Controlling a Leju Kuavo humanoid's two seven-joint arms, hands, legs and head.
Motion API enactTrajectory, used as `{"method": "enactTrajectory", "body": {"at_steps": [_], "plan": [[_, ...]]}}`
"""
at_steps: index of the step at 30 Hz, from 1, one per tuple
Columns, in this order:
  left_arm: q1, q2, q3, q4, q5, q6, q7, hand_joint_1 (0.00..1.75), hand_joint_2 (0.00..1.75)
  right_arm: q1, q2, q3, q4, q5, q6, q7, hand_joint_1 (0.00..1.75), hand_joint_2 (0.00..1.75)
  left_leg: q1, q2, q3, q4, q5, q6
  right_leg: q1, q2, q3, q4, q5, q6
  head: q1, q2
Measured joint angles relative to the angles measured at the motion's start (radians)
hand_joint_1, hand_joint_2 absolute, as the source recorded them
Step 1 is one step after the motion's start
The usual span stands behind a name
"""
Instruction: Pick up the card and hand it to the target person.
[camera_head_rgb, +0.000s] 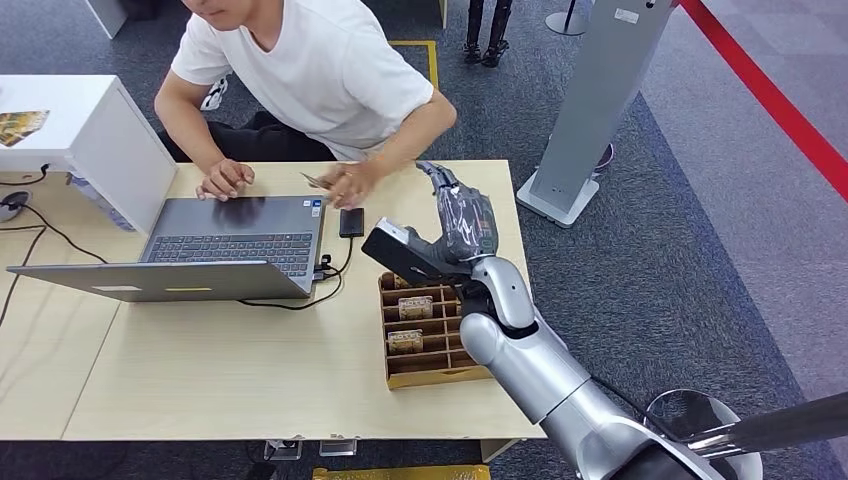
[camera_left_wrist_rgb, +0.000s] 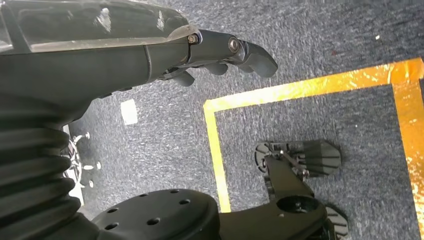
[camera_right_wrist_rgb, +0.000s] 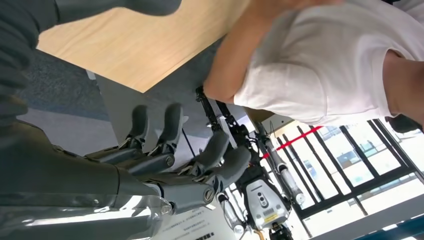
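Fingers: the right hand (camera_head_rgb: 463, 215) has its fingers (camera_right_wrist_rgb: 167, 125) spread and lightly bent, apart from one another, with nothing between them; the right wrist view shows bare pads and open space in front of them.
Card: a small thin card (camera_head_rgb: 316, 181) sits pinched in the person's hand (camera_head_rgb: 348, 185), out beyond the right hand's fingertips and off to the thumb side, clear of them. It looks blurred, so its print cannot be read.
Handover state: judging by this, the card is already in the person's keeping and the robot's part is all but done.
Handling: likely very light, stiff enough to hold its shape yet easy to bend, with smooth faces that could slide. A pinch across the two flat faces near one short edge would suit it, leaving the far end free for another to take.
More cards: a brown slotted box (camera_head_rgb: 428, 335) lies behind the fingers, under the right wrist, with cards standing in its compartments.
Right arm pose: stretched forward over the table (camera_head_rgb: 200, 370), forearm rising from the box towards the person, palm turned roughly sideways, fingertips aimed at the table's far edge.
Left hand (camera_left_wrist_rgb: 220, 55): hangs low over grey carpet and yellow floor tape, fingers extended and only slightly bent, holding nothing.
Nearby: an open laptop (camera_head_rgb: 225, 245) stands well off to the thumb side.
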Motion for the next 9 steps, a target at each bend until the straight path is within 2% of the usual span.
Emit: {"method": "enactTrajectory", "body": {"at_steps": [9], "plan": [[0.007, 0.001, 0.0, 0.002, 0.012, 0.017, -0.003, 0.0, 1.75, 0.052, -0.017, -0.002, -0.029, -0.04, -0.044, -0.005, 0.0, 1.75, 0.0, 0.0, 0.0, 0.0, 0.0, 0.0, 0.0, 0.0, 0.0, 0.0, 0.0, 0.0, -0.001, 0.0]]}}
